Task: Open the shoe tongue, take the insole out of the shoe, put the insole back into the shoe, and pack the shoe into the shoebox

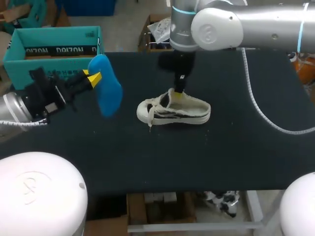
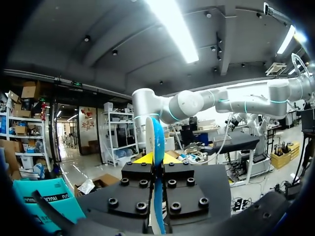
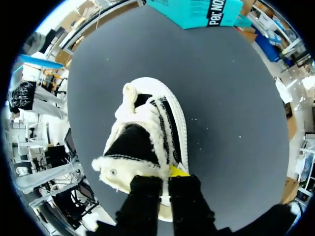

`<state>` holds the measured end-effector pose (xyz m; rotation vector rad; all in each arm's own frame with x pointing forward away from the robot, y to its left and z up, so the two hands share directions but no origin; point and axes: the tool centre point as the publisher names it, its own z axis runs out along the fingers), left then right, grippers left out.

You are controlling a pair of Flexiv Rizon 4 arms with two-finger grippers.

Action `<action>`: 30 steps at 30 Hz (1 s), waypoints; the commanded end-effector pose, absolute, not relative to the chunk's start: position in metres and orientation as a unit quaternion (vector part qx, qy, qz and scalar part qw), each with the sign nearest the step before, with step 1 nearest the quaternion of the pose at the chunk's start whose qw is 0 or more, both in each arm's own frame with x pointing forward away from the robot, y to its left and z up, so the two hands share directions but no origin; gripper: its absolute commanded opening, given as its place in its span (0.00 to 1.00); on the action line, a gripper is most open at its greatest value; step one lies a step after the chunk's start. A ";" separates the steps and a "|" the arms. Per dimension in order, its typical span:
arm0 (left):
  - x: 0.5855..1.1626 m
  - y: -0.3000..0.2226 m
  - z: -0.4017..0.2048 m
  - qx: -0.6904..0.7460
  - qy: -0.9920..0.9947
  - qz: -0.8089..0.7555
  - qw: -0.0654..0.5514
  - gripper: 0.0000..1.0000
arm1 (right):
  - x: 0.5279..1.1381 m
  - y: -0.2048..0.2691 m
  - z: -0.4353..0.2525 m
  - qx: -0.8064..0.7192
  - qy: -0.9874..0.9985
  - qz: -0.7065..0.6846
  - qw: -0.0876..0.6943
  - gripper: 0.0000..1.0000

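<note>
A white shoe [image 1: 173, 110] with black stripes and fleecy lining lies on its sole in the middle of the black table [image 1: 147, 157], toe toward my left arm. My right gripper [image 1: 178, 92] comes straight down on its opening. In the right wrist view the gripper [image 3: 165, 189] is shut on the rim of the shoe [image 3: 147, 132] by the opening, one yellow tip showing. My left gripper [image 1: 92, 78] hovers left of the shoe, shut on the blue insole [image 1: 109, 91]. The left wrist view has the insole [image 2: 157, 142] edge-on between the fingers of the gripper [image 2: 157, 158].
The open teal shoebox [image 1: 54, 54] stands at the table's back left corner, behind my left gripper; the same shoebox [image 3: 202, 12] lies beyond the shoe's toe in the right wrist view. A white cable [image 1: 261, 113] trails over the table's right side.
</note>
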<state>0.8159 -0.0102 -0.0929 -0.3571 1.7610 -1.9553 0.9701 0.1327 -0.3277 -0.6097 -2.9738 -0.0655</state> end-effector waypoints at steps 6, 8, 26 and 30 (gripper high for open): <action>0.870 -0.037 -0.088 -0.019 0.657 -0.733 0.174 0.00 | 0.943 0.132 -0.313 -0.330 -0.938 -0.092 0.049 0.00; 0.875 -0.047 -0.087 0.010 0.657 -0.737 0.157 0.00 | 0.936 0.136 -0.312 -0.362 -0.925 -0.108 0.048 0.00; 0.926 -0.106 -0.081 0.163 0.645 -0.743 0.071 0.00 | 0.864 0.159 -0.313 -0.553 -0.810 -0.190 -0.031 0.00; 0.934 -0.110 -0.079 0.171 0.645 -0.742 0.065 0.00 | 0.862 0.159 -0.316 -0.566 -0.798 -0.202 -0.052 0.00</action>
